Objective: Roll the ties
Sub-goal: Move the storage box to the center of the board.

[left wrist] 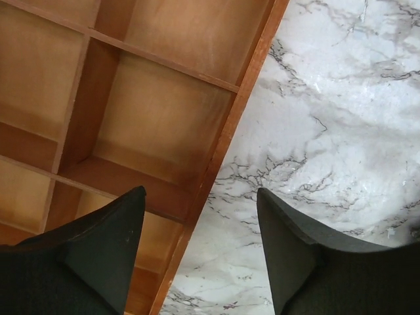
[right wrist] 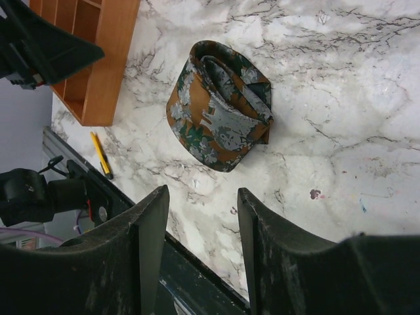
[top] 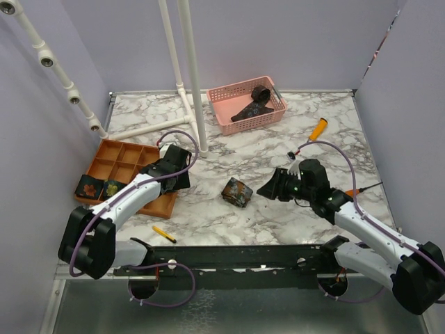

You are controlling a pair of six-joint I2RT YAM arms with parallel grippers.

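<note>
The left tool (left wrist: 200,191) and right tool (right wrist: 203,191) both point inward, angled downward, jaws apart and holding nothing.

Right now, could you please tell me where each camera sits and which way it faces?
Top external: above and behind, looking down on the table; left arm and right arm show.
Left wrist: on that wrist, facing down at the tray and table; left fingers show.
Right wrist: on that wrist, facing the rolled tie; right fingers show.
Shared: top and right wrist see that tie.
</note>
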